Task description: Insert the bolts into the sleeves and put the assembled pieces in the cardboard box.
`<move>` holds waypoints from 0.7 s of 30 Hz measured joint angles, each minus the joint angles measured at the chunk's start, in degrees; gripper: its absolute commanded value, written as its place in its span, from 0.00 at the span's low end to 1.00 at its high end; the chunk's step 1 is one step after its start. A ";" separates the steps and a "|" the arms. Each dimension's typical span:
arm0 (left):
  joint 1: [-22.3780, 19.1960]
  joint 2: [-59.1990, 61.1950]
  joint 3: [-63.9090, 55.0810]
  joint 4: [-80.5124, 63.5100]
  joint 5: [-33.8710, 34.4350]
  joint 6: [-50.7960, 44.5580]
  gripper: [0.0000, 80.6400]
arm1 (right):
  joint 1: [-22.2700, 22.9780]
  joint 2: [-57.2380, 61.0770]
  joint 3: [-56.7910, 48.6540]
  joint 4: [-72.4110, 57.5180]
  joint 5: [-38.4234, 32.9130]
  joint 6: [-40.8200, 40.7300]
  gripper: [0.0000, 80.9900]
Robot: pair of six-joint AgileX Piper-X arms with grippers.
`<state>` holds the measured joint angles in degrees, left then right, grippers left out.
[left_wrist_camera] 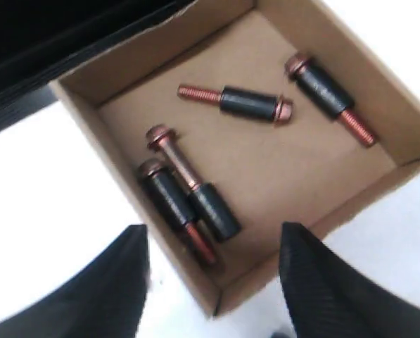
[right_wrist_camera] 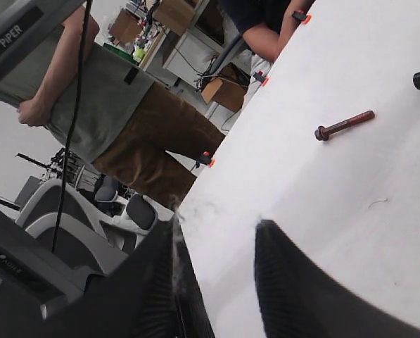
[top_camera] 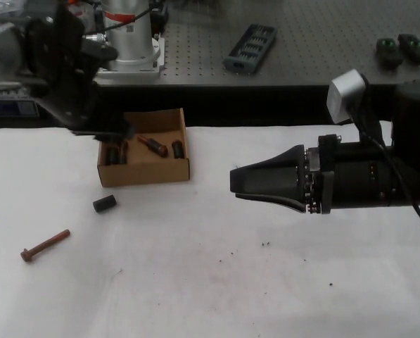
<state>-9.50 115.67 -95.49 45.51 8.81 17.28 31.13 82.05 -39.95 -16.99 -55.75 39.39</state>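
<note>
A loose bolt [top_camera: 45, 244] lies on the white bench [top_camera: 210, 282], nearer than the cardboard box [top_camera: 145, 172]. A bare sleeve [top_camera: 105, 203] lies just in front of the box's front wall. These look like the last pair, not yet joined. The right gripper [top_camera: 235, 182] hangs to the right of the box, fingers apart and empty, probably waiting. Inside the box lie four assembled pieces [left_wrist_camera: 255, 104]. The left gripper [left_wrist_camera: 213, 232] hovers over a corner of the box, fingers apart and holding nothing, a pose suited to dropping pieces in.
</note>
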 measured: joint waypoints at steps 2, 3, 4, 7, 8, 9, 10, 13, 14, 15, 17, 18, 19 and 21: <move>0.18 -0.26 -0.06 1.63 0.03 0.81 0.49 | 0.00 0.00 0.00 0.00 -0.15 0.00 0.36; 0.21 -0.29 -0.07 1.63 0.03 1.64 0.48 | 0.12 0.00 0.00 0.00 -0.15 0.13 0.36; 0.32 -0.36 -0.03 2.69 0.03 1.85 0.47 | 0.10 0.00 0.00 0.00 -0.15 0.38 0.36; 0.34 -0.35 0.34 4.45 2.32 6.51 0.46 | 0.24 0.00 0.00 0.00 -0.15 0.49 0.36; 0.34 -0.35 0.35 5.24 3.10 7.97 0.46 | 0.25 0.00 0.00 0.00 -0.34 0.61 0.36; 0.14 -0.35 0.46 6.03 3.66 9.65 0.46 | 0.24 0.00 0.00 0.00 -0.51 0.66 0.36; -0.03 -0.35 0.42 6.75 3.87 11.40 0.46 | 0.24 0.00 0.00 0.00 -0.62 0.64 0.36; -0.44 -0.35 0.42 8.46 3.38 13.99 0.46 | 0.24 0.00 0.00 0.00 -0.79 0.64 0.36; -0.44 -0.35 0.42 8.71 3.27 13.99 0.46 | 0.24 0.00 0.00 0.00 -0.79 0.64 0.36; -0.68 -0.35 0.42 9.38 2.68 14.60 0.46 | 0.24 0.00 0.00 0.00 -0.85 0.64 0.36; -0.90 -0.35 0.42 10.53 1.48 15.76 0.46 | 0.24 0.00 0.00 0.00 -0.81 0.64 0.36; -1.01 -0.35 0.42 10.94 1.38 16.06 0.46 | 0.24 0.00 0.00 0.00 -0.95 0.64 0.36; -1.06 -0.24 0.42 10.95 1.38 16.13 0.46 | 0.24 0.00 0.00 0.00 -0.95 0.64 0.36; -1.16 0.10 0.42 11.22 1.23 16.38 0.46 | 0.24 0.00 0.00 0.00 -0.95 0.64 0.36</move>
<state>-10.66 115.77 -95.07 56.73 10.04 33.67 31.37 82.05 -39.95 -16.99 -56.70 40.03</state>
